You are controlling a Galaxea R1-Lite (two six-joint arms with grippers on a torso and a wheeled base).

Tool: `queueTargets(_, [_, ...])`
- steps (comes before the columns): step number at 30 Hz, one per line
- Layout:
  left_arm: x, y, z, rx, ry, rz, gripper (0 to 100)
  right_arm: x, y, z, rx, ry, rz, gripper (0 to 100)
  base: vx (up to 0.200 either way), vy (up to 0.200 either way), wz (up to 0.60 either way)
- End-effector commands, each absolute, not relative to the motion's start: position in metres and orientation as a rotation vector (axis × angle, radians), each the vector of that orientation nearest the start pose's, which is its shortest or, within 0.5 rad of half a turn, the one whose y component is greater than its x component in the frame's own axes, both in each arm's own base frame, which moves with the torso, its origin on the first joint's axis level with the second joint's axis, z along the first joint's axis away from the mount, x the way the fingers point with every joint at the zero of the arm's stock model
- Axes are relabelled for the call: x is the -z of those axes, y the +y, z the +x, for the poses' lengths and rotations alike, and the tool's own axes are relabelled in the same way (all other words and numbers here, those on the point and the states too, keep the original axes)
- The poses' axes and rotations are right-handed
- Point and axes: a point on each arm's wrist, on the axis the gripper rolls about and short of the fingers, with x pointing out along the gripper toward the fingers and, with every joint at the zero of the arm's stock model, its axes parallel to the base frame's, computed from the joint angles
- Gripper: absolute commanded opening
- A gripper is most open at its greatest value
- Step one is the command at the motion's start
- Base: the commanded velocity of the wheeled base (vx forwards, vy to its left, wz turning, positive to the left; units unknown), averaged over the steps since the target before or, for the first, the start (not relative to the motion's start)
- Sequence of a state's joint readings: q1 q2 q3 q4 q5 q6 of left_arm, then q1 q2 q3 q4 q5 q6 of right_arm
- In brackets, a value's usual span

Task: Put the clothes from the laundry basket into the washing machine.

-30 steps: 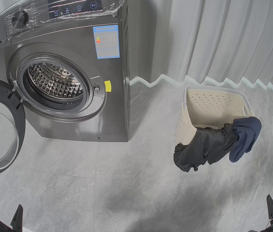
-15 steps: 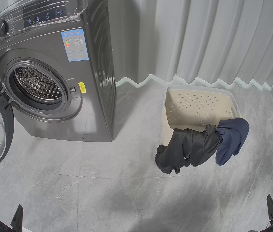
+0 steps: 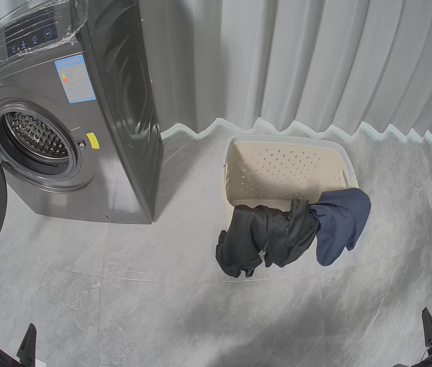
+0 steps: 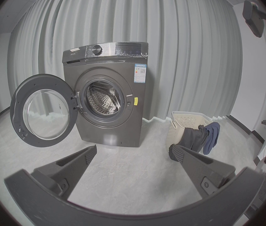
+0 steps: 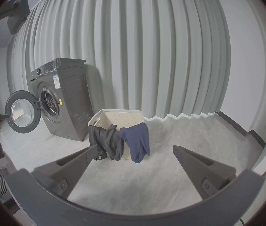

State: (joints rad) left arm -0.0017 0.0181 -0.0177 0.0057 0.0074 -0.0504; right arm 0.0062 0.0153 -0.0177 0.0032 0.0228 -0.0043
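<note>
Hanging over the cream perforated plastic laundry basket's [image 3: 287, 166] near rim are a black cloth garment [image 3: 262, 235] and a navy cloth garment [image 3: 341, 223] — beside the grey metal washing machine [image 3: 119, 103], its door open. Left claw [image 4: 132, 148] and right claw [image 5: 134, 148] gape empty.

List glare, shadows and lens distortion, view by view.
Head view: glare streaks the plastic film on the washing machine, which shadows the curtain beside it. Left wrist view: fisheye bows the curtain folds, corners go dark, the open door glass mirrors pale light. Right wrist view: same bowing; laundry basket evenly lit.
</note>
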Motion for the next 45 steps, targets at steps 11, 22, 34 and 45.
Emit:
queueTargets(11, [-0.0758,0.0002,-0.0227,-0.006,0.008,-0.051,100,-0.0756,0.0004,-0.0229,-0.029,0.001,-0.005,100,0.0,-0.073,0.0])
queueTargets(22, [-0.0758,0.0002,-0.0227,-0.008,0.007,-0.051,100,-0.0756,0.0003,-0.0229,-0.031,0.001,-0.005,100,0.0,0.0,0.0])
queueTargets(34, [-0.0758,0.0002,-0.0227,-0.008,0.007,-0.051,100,-0.0756,0.0004,-0.0229,-0.029,0.001,-0.003,100,0.0,-0.15,0.0])
queueTargets(45, [-0.0758,0.0002,-0.0227,-0.008,0.007,-0.051,100,-0.0756,0.0004,-0.0229,-0.034,0.001,-0.003,100,0.091,0.0,0.0])
